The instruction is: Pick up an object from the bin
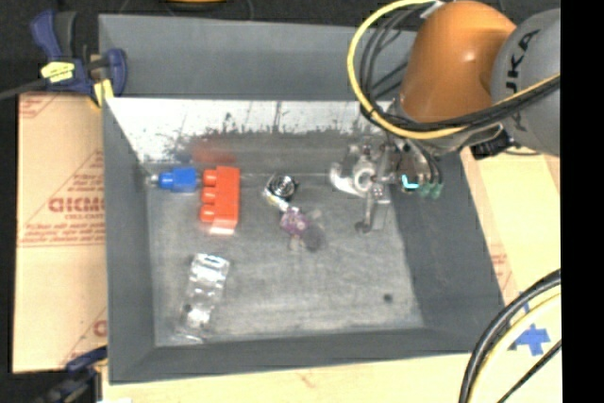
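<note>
Reaching in from the right, the gripper (370,203) hangs under the orange wrist cover (453,61), well to the right of the orange-red block (219,198) and at about the same height in the view. It stands over a bare part of the floor of the grey bin (127,231), near the back wall. Whether it is apart or together cannot be told from this angle, because its metal parts overlap each other.

The thing nearest to the gripper is a small purple piece (297,224), which lies right of the block and a little lower, between the block and the gripper but apart from both. A small round thing (280,189), silver and black, perhaps a cap, lies just above the purple piece, also right of the block.

A blue piece (176,179) lies just beside the block on its left, close to its upper corner. A clear plastic packet (203,288) lies well below the block, towards the front wall. Yellow and black cables (377,42) loop around the orange cover.
</note>
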Controlling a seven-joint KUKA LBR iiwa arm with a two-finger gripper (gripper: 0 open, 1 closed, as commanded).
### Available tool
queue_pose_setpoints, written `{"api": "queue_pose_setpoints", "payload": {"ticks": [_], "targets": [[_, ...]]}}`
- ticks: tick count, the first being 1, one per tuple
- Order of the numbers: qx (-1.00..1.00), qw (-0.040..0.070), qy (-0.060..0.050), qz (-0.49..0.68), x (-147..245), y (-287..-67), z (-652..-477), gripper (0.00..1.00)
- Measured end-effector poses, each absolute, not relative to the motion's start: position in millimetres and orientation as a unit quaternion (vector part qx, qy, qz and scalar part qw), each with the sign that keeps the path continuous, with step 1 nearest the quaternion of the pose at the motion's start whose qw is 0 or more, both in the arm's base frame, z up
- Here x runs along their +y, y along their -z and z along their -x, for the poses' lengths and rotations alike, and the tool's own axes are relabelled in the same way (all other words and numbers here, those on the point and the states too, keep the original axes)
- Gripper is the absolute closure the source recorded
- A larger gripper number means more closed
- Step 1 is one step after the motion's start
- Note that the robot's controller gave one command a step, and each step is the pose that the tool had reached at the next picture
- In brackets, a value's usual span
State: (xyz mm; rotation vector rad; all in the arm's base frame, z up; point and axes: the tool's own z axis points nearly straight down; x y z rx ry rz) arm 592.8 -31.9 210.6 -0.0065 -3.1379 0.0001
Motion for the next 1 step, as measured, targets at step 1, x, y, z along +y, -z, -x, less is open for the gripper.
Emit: {"api": "queue_pose_setpoints", "payload": {"ticks": [1], "targets": [[-0.995,0.002,0.001,0.097,16.9,-109.8,-609.4,0.00]]}}
